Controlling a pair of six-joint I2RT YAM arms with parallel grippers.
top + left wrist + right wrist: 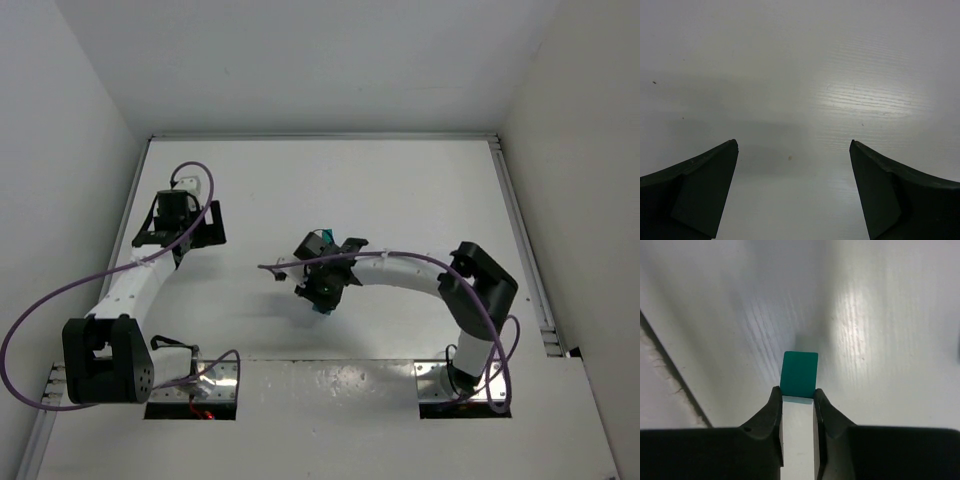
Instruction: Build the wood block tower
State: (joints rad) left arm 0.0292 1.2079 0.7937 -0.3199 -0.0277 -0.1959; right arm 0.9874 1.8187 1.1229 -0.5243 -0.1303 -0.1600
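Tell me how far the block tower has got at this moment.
Done: nothing that shows; no tower stands in any view. In hand: the right gripper is shut on one teal-green wood block. The left gripper is open over the table, with nothing between its fingers. Left: all of the stacking, as far as these views show; one other teal block is in view.

The white table [400, 190] shows a faint wood grain and bright patches of glare. A shiny metal plate [330, 378] lies along its near edge and a pale rail [520, 230] along its right side. A small brownish speck [789, 158] marks the surface. A teal-green wood block [799, 374] casts a soft shadow on it; whether it touches the table cannot be told.
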